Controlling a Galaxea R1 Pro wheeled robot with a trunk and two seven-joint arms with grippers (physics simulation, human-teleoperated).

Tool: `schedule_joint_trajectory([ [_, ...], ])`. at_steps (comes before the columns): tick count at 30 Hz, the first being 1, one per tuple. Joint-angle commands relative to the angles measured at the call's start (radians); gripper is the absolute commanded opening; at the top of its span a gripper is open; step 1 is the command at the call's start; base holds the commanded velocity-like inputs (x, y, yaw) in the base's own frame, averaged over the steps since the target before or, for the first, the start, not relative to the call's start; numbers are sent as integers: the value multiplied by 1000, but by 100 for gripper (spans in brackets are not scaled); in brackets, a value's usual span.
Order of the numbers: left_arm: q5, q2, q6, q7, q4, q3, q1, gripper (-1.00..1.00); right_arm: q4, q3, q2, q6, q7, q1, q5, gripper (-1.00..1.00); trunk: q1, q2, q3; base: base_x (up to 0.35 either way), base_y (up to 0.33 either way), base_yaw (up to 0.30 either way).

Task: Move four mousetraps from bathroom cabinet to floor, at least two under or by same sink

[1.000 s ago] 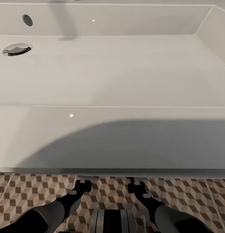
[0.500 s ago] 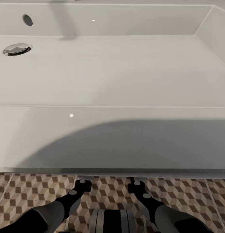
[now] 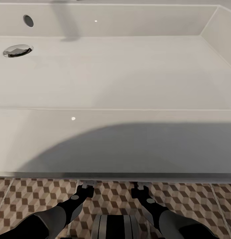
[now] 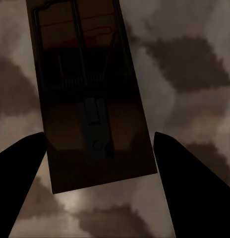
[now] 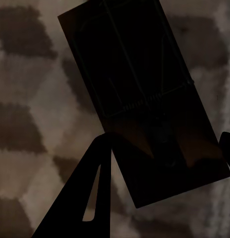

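Left tool point(image 4: 100, 163): closed on a mousetrap point(image 4: 87, 94), held between its fingers.
Right tool point(image 5: 164, 163): closed; second mousetrap point(image 5: 144, 99) held between its fingers.
Sink point(image 3: 115, 73): in front of both arms.

White sink point(image 3: 115, 146) is in front of both arms, its front edge just ahead of the left gripper point(image 3: 84, 189) and right gripper point(image 3: 140, 188). Below it, patterned bathroom floor point(image 3: 29, 196) lies open on either side of the arms. Left wrist view: mousetrap point(image 4: 90, 104) held between the fingers point(image 4: 21, 178), no gaps at its sides; right wrist view: second mousetrap point(image 5: 144, 99) held between the fingers, dim tile around
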Motion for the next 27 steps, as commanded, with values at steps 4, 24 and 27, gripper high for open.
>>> schedule_joint_trajectory([
  [4,7,0,0,2,1,-9,0,-100,1,8,0,1,-3,-1,-7,-100,0,0,-1,0,0,0],
  [24,8,1,2,2,1,-9,0,-100,2,7,1,17,-3,-1,-9,-100,0,0,-1,0,0,0],
  [27,8,1,2,2,1,-9,0,-100,2,6,1,39,-3,-2,-9,-100,0,0,-1,0,0,0],
])
